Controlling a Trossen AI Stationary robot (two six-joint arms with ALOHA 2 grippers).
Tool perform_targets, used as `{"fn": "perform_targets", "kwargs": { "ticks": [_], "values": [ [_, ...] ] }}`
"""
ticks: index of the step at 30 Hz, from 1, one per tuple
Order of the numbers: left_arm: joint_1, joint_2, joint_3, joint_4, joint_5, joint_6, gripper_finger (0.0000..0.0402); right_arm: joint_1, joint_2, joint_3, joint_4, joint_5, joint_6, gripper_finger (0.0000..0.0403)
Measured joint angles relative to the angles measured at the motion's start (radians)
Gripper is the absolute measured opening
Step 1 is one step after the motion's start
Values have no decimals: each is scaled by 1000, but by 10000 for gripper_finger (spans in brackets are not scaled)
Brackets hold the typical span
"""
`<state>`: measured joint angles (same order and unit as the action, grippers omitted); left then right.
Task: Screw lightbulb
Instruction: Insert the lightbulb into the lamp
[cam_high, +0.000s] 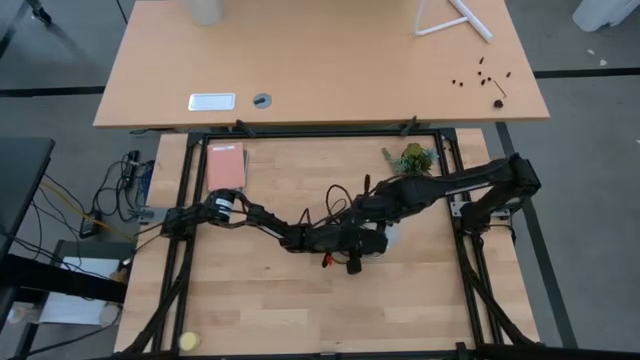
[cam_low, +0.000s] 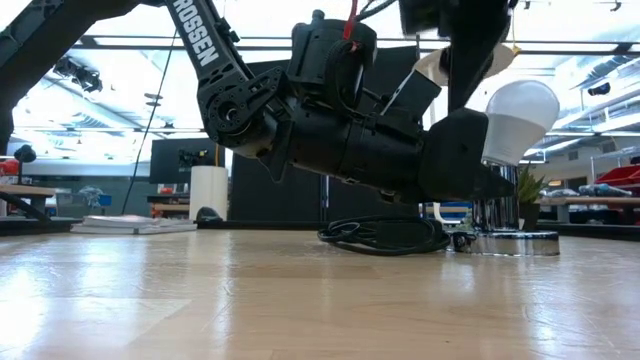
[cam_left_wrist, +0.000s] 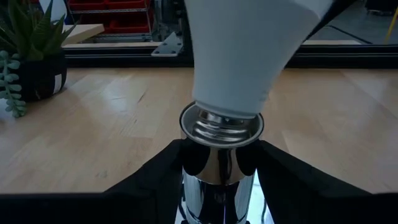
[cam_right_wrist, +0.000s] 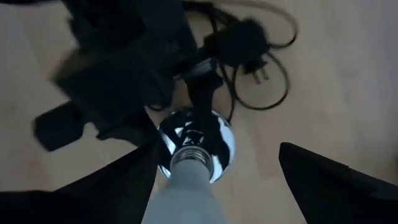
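While the lightbulb (cam_left_wrist: 245, 56) stands tilted with its grey screw base entering the mouth of the chrome socket (cam_left_wrist: 221, 168), my left gripper (cam_left_wrist: 219, 171) is clamped on that socket's shiny stem, one dark finger on each side. My right gripper (cam_right_wrist: 214, 180) sits above the bulb with its jaws spread apart, both fingers clear of the white glass. Beneath the stem, the round silvery socket disc (cam_right_wrist: 198, 144) rests on the wooden table (cam_high: 260, 300), with its black cord (cam_right_wrist: 264, 68) coiled just beside it.
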<state>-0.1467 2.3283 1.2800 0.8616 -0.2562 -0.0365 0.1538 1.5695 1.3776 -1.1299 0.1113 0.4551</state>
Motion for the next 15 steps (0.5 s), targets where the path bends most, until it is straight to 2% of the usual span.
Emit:
{"fn": "perform_targets", "kwargs": {
  "ticks": [9,15],
  "values": [
    [0,0,0,-6,-1,-20,194,151,-142,-65,-25,167,-17,329],
    [0,-1,1,-17,-1,-20,194,234,-128,-80,-86,219,-154,333]
  ]
}}
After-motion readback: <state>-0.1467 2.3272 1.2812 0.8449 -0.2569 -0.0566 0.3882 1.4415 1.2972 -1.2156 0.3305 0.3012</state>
